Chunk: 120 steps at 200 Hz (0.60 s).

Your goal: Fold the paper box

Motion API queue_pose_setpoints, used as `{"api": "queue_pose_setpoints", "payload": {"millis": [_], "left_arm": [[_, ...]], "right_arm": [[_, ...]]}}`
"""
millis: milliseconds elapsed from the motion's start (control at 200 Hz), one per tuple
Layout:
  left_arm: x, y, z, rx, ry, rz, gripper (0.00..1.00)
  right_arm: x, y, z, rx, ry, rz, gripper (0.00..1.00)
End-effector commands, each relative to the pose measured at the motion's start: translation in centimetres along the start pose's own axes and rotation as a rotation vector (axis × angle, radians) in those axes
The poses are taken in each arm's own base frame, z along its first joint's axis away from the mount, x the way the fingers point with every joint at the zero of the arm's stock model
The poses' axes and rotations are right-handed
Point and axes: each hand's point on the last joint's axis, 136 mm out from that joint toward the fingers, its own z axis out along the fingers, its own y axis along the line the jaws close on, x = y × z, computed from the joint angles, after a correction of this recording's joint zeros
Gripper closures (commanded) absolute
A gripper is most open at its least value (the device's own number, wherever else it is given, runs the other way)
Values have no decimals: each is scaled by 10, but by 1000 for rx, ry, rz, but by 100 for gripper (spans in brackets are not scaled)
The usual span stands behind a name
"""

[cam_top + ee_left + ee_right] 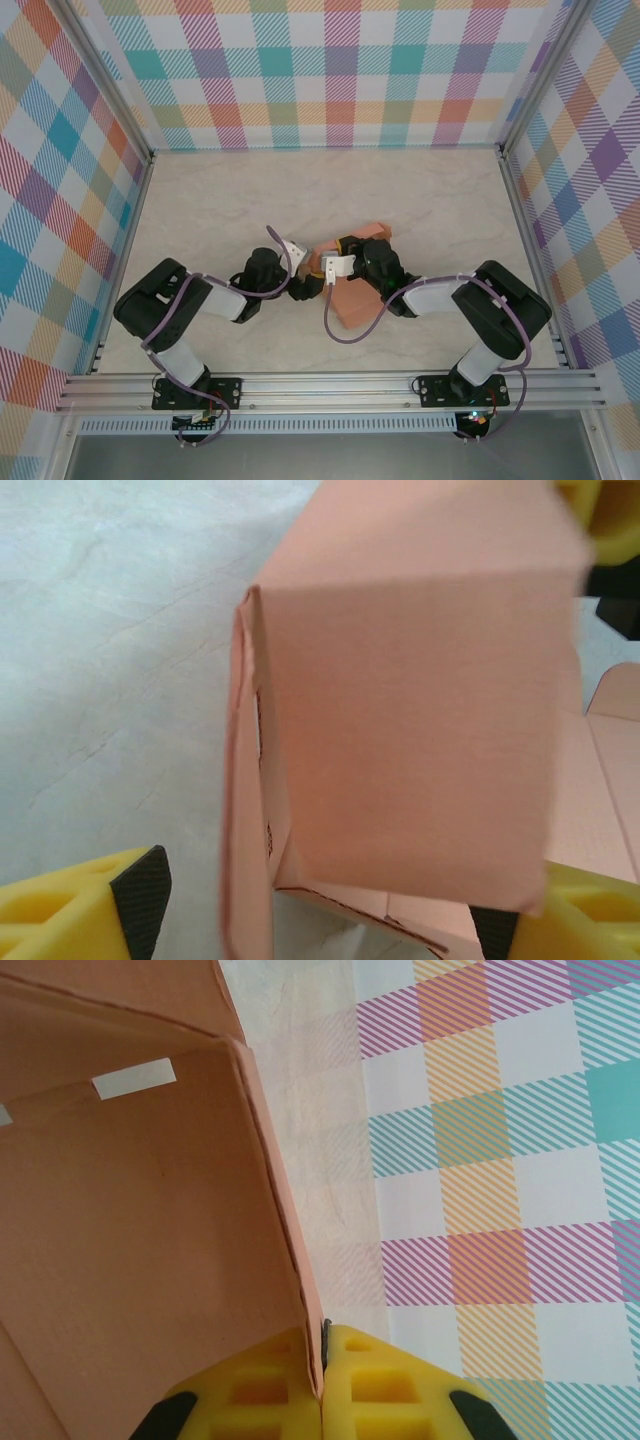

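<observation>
The paper box (352, 300) is a salmon-orange card piece, partly folded up, near the middle of the table between both arms. In the left wrist view its panels (410, 710) stand upright and slightly blurred between my left gripper's (320, 920) widely spread yellow fingers (90, 905); the left pad stands apart from the card. My left gripper (305, 285) is open. My right gripper (322, 1385) is shut on the edge of one box wall (140, 1240), card pinched between its yellow fingertips. From above, the right gripper (340, 262) sits over the box.
The pale marbled table (250, 200) is bounded by plaid walls (340, 70) at the back and sides, with aluminium rails (330, 385) at the near edge. Free room lies behind and to the left of the box.
</observation>
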Motion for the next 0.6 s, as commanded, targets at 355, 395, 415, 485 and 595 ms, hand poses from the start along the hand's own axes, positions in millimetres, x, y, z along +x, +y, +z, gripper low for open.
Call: {"api": "queue_pose_setpoints", "payload": {"millis": [355,395,415,485,595], "left_arm": [[1,-16,-32,21,32,95,13],[1,-17,-32,27,33,96,14],[3,-18,-33,31,37,94,14],[1,-21,-35,43,37,90,14],[-1,-25,-42,58,28,89,12]], "right_arm": [[6,30,4,-81,18,19,95],[6,29,4,-80,17,20,95],[6,30,3,-81,17,20,95],[6,30,3,-81,15,18,95],[6,30,1,-79,17,11,95]]}}
